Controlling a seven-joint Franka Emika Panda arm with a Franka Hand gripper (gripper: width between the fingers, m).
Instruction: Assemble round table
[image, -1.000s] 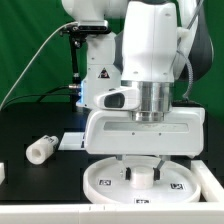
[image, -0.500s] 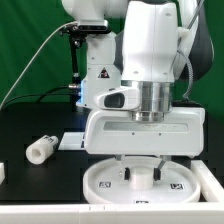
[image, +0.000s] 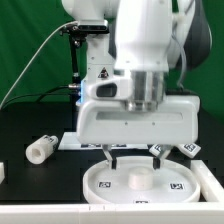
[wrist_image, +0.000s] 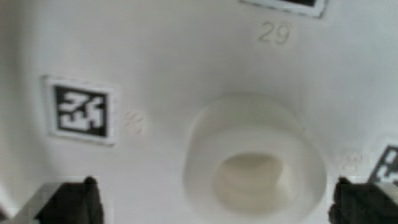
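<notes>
The large rimmed round disc (image: 140, 184) lies flat at the front of the black table, with square tags on it and a raised hub (image: 139, 181) in its middle. My gripper (image: 135, 160) hangs open just above that hub, holding nothing. In the wrist view the hub (wrist_image: 249, 150) lies between the two dark fingertips (wrist_image: 71, 202), with a tag (wrist_image: 82, 110) beside it; the gripper (wrist_image: 217, 205) is open. The short cylindrical leg (image: 40, 150) lies on its side at the exterior view's left. The cross-shaped foot cannot be made out for certain.
The marker board (image: 70, 141) lies flat to the right of the leg in the exterior view. A white tagged part (image: 190, 150) shows partly behind the gripper at the exterior view's right. A small white piece (image: 3, 172) sits at the left edge. The arm's base and a stand are at the back.
My gripper has risen from the disc's hub and shifted a little to the exterior view's left. Its fingers now show above the disc. The disc and leg have not moved.
</notes>
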